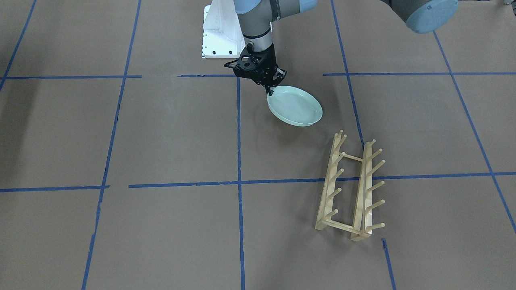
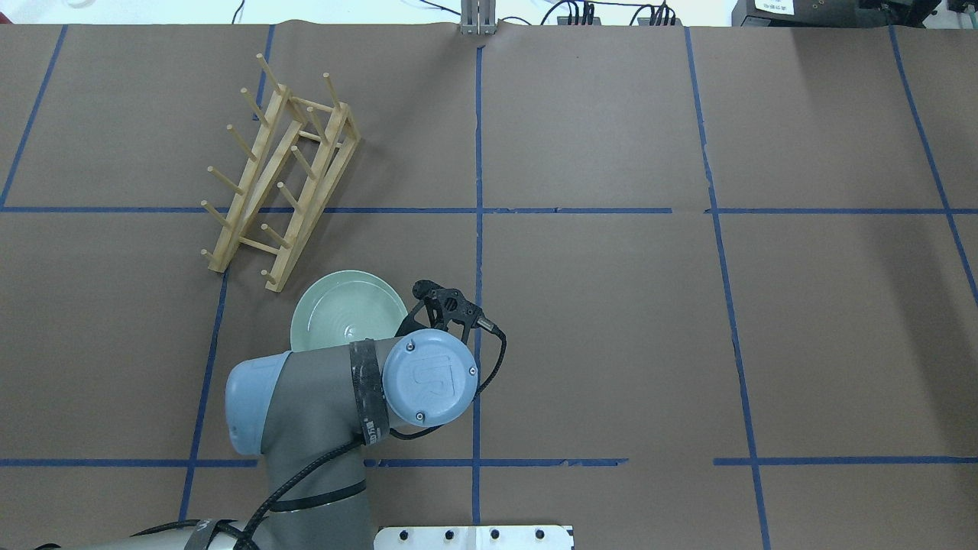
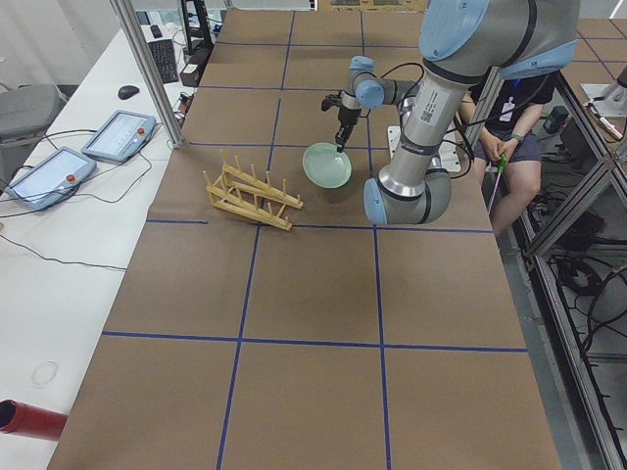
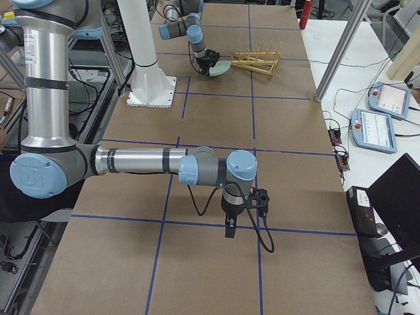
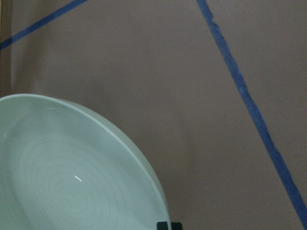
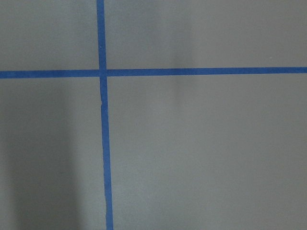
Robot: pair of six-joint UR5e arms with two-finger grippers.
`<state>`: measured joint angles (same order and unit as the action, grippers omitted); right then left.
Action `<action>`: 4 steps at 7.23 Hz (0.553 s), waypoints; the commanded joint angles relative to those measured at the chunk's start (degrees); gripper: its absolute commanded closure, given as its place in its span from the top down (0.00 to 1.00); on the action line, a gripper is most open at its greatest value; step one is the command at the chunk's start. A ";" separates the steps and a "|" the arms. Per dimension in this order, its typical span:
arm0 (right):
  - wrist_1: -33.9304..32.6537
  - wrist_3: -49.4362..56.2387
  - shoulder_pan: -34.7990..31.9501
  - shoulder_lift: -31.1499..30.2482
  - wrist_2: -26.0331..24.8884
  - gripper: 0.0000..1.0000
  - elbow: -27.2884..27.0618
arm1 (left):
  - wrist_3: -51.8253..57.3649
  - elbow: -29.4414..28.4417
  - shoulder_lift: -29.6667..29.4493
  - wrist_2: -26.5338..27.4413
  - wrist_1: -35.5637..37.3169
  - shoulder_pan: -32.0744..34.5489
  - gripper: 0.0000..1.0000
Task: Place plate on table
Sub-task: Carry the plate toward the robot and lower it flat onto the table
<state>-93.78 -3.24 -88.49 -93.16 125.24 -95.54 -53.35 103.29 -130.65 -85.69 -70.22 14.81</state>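
Brown blue-taped table (image 1: pixel 161 133) under plate (image 1: pixel 296 108)

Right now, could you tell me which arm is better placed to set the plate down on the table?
Left. The left tool grips the mint-green plate by its rim over the table, beside the wooden peg rack. The right tool hangs far away toward the table's other end.

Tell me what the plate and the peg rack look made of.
Plate: probably glazed ceramic, possibly melamine; the pale mint surface is glossy, with a small highlight and faint concentric rings. Peg rack: light wood, matte and seemingly unpainted, with round dowel pegs.
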 commanded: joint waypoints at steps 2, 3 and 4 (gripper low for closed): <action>0.00 -0.01 0.07 0.00 0.00 1.00 0.00 | -1.66 3.11 0.23 0.44 -0.18 -0.31 1.00; 0.00 -0.01 0.07 0.00 0.00 1.00 0.00 | -1.84 6.28 0.83 0.35 -0.27 0.21 1.00; 0.00 -0.01 -0.02 0.00 0.00 1.00 0.00 | -3.76 7.61 1.01 0.35 -4.36 1.78 1.00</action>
<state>-93.78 -3.25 -88.44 -93.17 125.24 -95.54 -55.46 108.38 -129.98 -85.29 -71.47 15.23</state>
